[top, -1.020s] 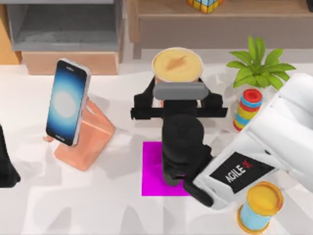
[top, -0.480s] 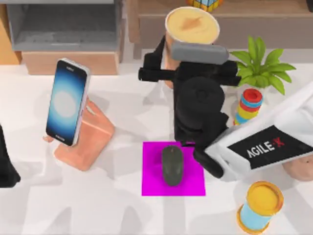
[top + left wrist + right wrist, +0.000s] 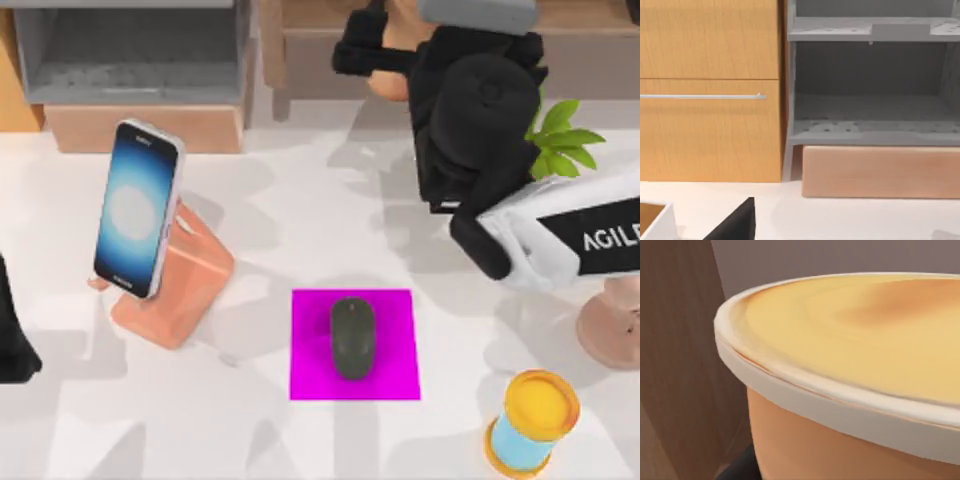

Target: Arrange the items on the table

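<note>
The right gripper point(image 3: 395, 50), at the counter's point(image 3: 260, 250) far edge, grips the orange drink cup point(image 3: 850, 390); the left arm sits parked at the left edge, its gripper's state impossible to tell.

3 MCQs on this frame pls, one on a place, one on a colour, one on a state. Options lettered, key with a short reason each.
1. Where does the mouse lie?
A. on the magenta pad
B. on the bare table beside the phone
C. on the grey shelf

2. What colour is the stand under the phone?
A. blue
B. salmon orange
C. green

3. What state is the phone in?
A. flat, screen down
B. propped up tilted, screen lit
C. held by the left pincer

Key: A, the top view shows the mouse in the middle of the pad. B, the wedge below the phone is salmon orange. B, the phone leans on the stand with a glowing blue-white screen and no pincer at it.
</note>
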Action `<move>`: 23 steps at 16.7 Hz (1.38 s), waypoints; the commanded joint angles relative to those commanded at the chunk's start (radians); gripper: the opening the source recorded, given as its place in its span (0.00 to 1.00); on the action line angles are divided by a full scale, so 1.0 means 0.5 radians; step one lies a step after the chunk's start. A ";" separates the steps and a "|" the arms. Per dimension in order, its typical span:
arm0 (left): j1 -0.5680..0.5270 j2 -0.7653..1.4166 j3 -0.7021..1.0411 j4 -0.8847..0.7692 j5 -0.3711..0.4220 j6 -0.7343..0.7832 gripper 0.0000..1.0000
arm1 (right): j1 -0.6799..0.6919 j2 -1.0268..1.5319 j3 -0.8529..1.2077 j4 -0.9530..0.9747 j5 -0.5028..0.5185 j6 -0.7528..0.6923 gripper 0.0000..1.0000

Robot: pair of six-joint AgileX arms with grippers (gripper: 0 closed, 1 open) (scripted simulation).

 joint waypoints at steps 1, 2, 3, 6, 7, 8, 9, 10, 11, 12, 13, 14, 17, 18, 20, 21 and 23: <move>0.000 0.000 0.000 0.000 0.000 0.000 1.00 | -0.045 -0.027 0.014 -0.030 -0.054 0.008 0.00; 0.000 0.000 0.000 0.000 0.000 0.000 1.00 | -0.092 -0.053 0.022 -0.064 -0.109 0.013 0.00; 0.000 0.000 0.000 0.000 0.000 0.000 1.00 | -0.138 -0.079 0.026 -0.099 -0.165 0.017 0.00; 0.000 0.000 0.000 0.000 0.000 0.000 1.00 | -0.309 -0.141 0.026 -0.212 -0.354 0.013 0.00; 0.000 0.000 0.000 0.000 0.000 0.000 1.00 | -0.385 -0.155 0.032 -0.249 -0.435 0.009 0.00; 0.000 0.000 0.000 0.000 0.000 0.000 1.00 | -0.453 -0.161 0.051 -0.289 -0.514 0.001 0.00; 0.000 0.000 0.000 0.000 0.000 0.000 1.00 | -0.508 -0.163 0.078 -0.326 -0.585 -0.006 0.00; 0.000 0.000 0.000 0.000 0.000 0.000 1.00 | -0.554 -0.160 0.111 -0.359 -0.649 -0.012 0.00; 0.000 0.000 0.000 0.000 0.000 0.000 1.00 | -0.596 -0.151 0.146 -0.384 -0.709 -0.017 0.00; 0.000 0.000 0.000 0.000 0.000 0.000 1.00 | -0.656 -0.141 0.179 -0.409 -0.774 -0.020 0.00; 0.000 0.000 0.000 0.000 0.000 0.000 1.00 | -0.733 -0.137 0.209 -0.437 -0.851 -0.024 0.00; 0.000 0.000 0.000 0.000 0.000 0.000 1.00 | -0.825 -0.138 0.235 -0.472 -0.943 -0.029 0.00; 0.000 0.000 0.000 0.000 0.000 0.000 1.00 | -1.206 -0.171 0.312 -0.617 -1.273 -0.076 0.00; 0.000 0.000 0.000 0.000 0.000 0.000 1.00 | -1.339 -0.174 0.345 -0.672 -1.381 -0.102 0.00; 0.000 0.000 0.000 0.000 0.000 0.000 1.00 | -1.561 -0.132 0.433 -0.768 -1.560 -0.161 0.00; 0.000 0.000 0.000 0.000 0.000 0.000 1.00 | -1.650 -0.099 0.483 -0.812 -1.629 -0.186 0.00; 0.000 0.000 0.000 0.000 0.000 0.000 1.00 | -1.778 -0.023 0.577 -0.877 -1.723 -0.216 0.00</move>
